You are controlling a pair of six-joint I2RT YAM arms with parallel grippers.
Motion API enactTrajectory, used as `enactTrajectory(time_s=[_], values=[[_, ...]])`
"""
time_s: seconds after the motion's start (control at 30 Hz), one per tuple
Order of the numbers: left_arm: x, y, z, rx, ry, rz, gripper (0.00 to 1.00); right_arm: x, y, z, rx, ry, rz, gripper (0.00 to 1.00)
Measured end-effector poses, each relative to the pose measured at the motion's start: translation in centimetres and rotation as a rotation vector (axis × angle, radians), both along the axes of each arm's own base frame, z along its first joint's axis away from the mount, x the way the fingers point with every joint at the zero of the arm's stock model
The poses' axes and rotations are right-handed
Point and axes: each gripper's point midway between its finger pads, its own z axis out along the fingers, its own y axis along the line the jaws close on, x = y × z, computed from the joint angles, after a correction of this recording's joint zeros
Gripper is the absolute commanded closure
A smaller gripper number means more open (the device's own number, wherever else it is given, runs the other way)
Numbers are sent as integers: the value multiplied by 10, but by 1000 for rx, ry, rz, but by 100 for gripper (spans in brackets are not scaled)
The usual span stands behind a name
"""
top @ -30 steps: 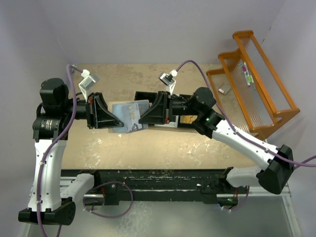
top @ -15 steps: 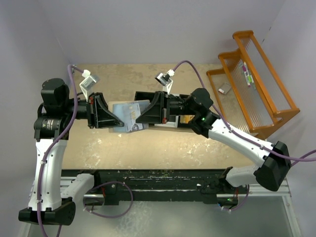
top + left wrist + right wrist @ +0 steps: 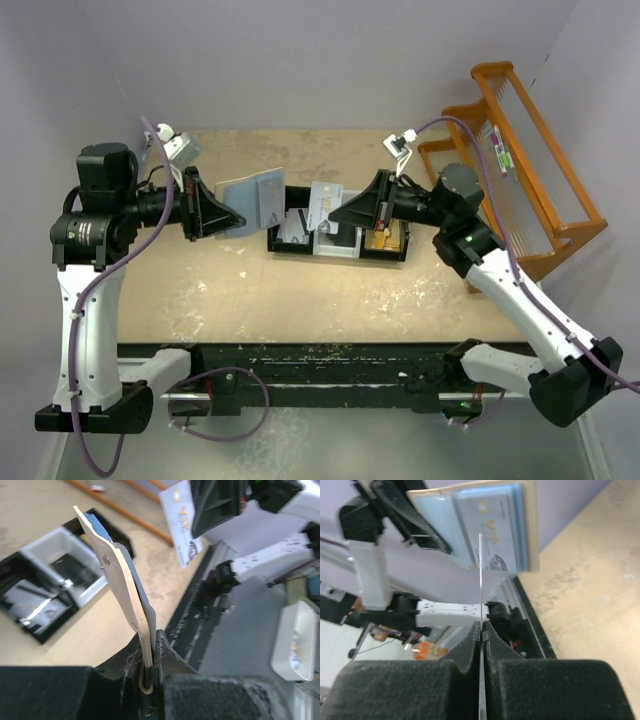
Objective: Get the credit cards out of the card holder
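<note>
Left gripper (image 3: 230,214) clamps one edge of the flat, tan-backed, blue-grey card holder (image 3: 256,198), held in the air beside the tray. Right gripper (image 3: 343,211) pinches a pale VIP credit card (image 3: 322,203) above the black three-compartment tray (image 3: 285,250). Open air separates card and holder.

High rear view over table (image 3: 300,290), close wrist views facing each other

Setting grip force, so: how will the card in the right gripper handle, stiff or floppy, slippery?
Probably stiff: the card looks flat though the right gripper pinches only one edge. Likely light, being very thin edge-on. Its smooth face may slip if held loosely.
</note>
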Motion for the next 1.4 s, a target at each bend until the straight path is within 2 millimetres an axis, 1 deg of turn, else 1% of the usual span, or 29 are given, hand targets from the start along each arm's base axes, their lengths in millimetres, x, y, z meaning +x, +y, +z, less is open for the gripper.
enactTrajectory(time_s=[0.07, 0.1, 0.2, 0.27, 0.3, 0.37, 0.47, 0.5, 0.57, 0.63, 0.67, 0.77, 0.87, 1.03, 1.1, 1.2, 1.27, 1.3, 1.33, 1.4], values=[[10, 7, -9, 53, -13, 60, 100, 9, -4, -13, -48, 18, -38, 100], [14, 10, -13, 79, -20, 89, 100, 15, -3, -24, -79, 37, -53, 100], [23, 20, -21, 143, -40, 161, 100, 45, 4, -67, -198, 120, -122, 100], [26, 25, -24, 173, -53, 193, 100, 71, 9, -101, -289, 174, -179, 100], [27, 27, -25, 185, -59, 204, 100, 83, 11, -117, -328, 195, -203, 100], [25, 30, -27, 200, -59, 214, 100, 112, 17, -154, -418, 245, -255, 100], [19, 31, -29, 211, -58, 216, 100, 142, 24, -194, -504, 299, -302, 100], [17, 31, -30, 213, -59, 216, 100, 151, 28, -205, -525, 310, -316, 100], [12, 31, -30, 216, -67, 214, 100, 165, 36, -220, -559, 324, -338, 100], [9, 32, -30, 217, -69, 213, 100, 180, 45, -230, -585, 328, -360, 100], [7, 31, -30, 217, -68, 211, 100, 177, 53, -232, -590, 323, -349, 100], [3, 30, -30, 214, -62, 199, 100, 183, 69, -242, -619, 320, -360, 100], [-1, 27, -29, 199, -54, 176, 100, 186, 79, -256, -646, 327, -371, 100], [-11, 19, -24, 151, -39, 119, 100, 185, 85, -289, -708, 364, -382, 100], [-15, 16, -18, 131, -40, 101, 100, 186, 85, -299, -723, 377, -387, 100], [-22, 12, -7, 100, -49, 76, 100, 191, 84, -308, -746, 387, -406, 100], [-26, 10, -2, 86, -57, 65, 100, 193, 84, -310, -757, 385, -418, 99], [-28, 9, 1, 78, -58, 59, 100, 195, 85, -309, -761, 384, -424, 97], [-30, 9, 3, 73, -62, 55, 100, 197, 85, -308, -762, 380, -431, 91], [-33, 8, 7, 63, -67, 46, 100, 201, 88, -304, -760, 366, -446, 76]])
